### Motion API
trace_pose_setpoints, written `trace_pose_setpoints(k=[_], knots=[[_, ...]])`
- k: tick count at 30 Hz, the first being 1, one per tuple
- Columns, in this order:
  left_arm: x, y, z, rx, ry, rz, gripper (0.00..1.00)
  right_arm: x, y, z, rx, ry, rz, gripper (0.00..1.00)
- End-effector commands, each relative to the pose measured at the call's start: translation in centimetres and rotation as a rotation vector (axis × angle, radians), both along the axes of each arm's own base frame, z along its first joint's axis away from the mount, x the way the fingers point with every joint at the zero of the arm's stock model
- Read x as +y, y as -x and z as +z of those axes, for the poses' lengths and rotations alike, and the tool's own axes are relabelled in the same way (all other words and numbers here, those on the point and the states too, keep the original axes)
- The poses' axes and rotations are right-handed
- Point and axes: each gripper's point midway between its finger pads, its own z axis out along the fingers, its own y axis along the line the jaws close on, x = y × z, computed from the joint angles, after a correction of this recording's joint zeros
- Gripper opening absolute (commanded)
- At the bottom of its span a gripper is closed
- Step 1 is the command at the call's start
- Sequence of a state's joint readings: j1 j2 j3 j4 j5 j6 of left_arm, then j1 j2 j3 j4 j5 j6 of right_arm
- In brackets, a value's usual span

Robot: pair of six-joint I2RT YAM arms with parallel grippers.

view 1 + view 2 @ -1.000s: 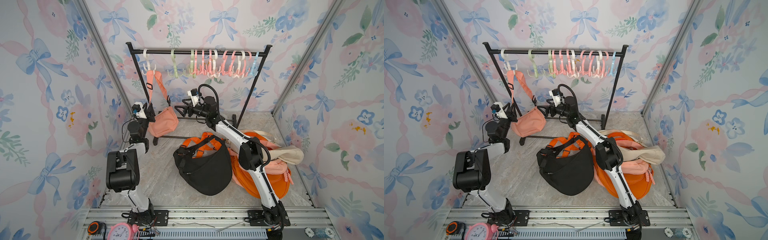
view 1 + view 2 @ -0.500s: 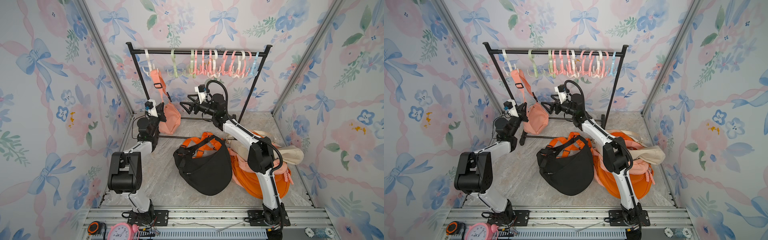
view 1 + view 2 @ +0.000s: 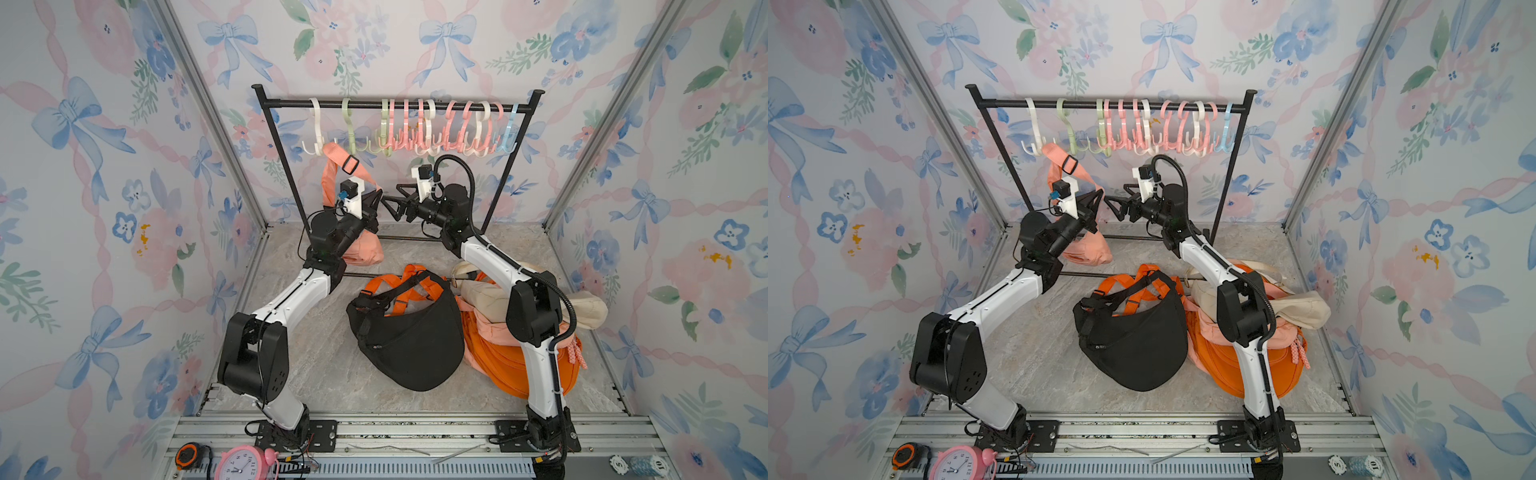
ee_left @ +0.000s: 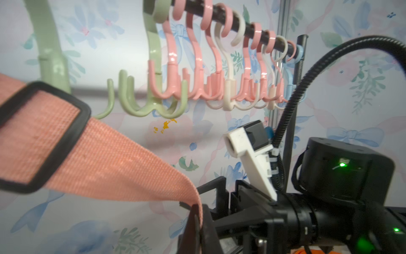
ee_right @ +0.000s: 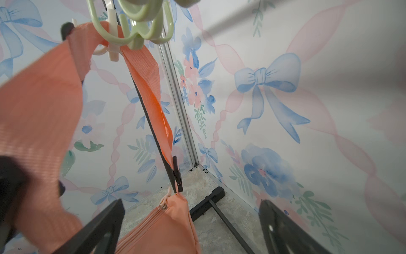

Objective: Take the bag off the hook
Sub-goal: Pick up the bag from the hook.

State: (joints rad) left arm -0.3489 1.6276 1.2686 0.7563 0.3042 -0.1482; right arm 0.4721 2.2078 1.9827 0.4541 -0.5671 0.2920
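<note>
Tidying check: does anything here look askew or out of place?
The peach bag's strap hangs slanted from the white hook, held sideways by the shut left claw. A black bag and orange bags lie heaped on the floor.

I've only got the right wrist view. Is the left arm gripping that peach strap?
Observer: Yes, the left fingers are shut on the strap.
Operator: What's on the floor behind me?
Observer: A black bag lies mid-floor, with an orange pile beside it.
Operator: Is anything hanging further along the rail?
Observer: No, the other hooks all hang bare.
</note>
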Motion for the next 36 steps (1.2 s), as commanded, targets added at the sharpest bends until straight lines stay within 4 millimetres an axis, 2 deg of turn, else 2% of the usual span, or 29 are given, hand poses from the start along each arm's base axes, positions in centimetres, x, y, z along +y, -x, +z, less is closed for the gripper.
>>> trace_pose_setpoints(k=[1,3,6,12,16,19,26,33,36], knots=[[-3.2,0.9,1.5,-0.031,-0.049,-0.059,0.00,-1.0,1.2,3.9,-0.073,-0.036,-0.007,0.97],[-5.0,2.0,2.1,-0.048,-0.070,-0.097,0.00,-1.1,1.0,3.8,-0.074,-0.027,-0.007,0.96],[-5.8,3.3,2.8,-0.047,-0.079,-0.129,0.00,-1.5,0.6,3.9,-0.077,-0.023,-0.001,0.97],[-4.0,5.9,2.2,0.003,-0.070,-0.108,0.00,-1.2,1.2,5.2,-0.110,-0.039,0.028,0.97],[-3.9,7.4,2.3,0.013,-0.097,-0.103,0.00,-0.5,0.0,6.1,-0.072,-0.118,-0.020,0.97],[-4.4,8.6,3.0,0.007,-0.102,-0.126,0.00,1.4,-0.4,6.1,-0.062,-0.195,0.003,0.97],[-5.2,11.6,3.9,-0.007,-0.160,-0.175,0.00,6.1,-1.8,4.3,-0.064,-0.169,-0.042,0.97],[-3.8,13.4,4.7,-0.018,-0.166,-0.155,0.00,7.5,-1.6,4.3,-0.065,-0.227,-0.032,1.00],[-3.3,13.7,4.7,-0.022,-0.170,-0.142,0.00,7.9,-1.2,4.4,-0.067,-0.233,-0.028,0.88]])
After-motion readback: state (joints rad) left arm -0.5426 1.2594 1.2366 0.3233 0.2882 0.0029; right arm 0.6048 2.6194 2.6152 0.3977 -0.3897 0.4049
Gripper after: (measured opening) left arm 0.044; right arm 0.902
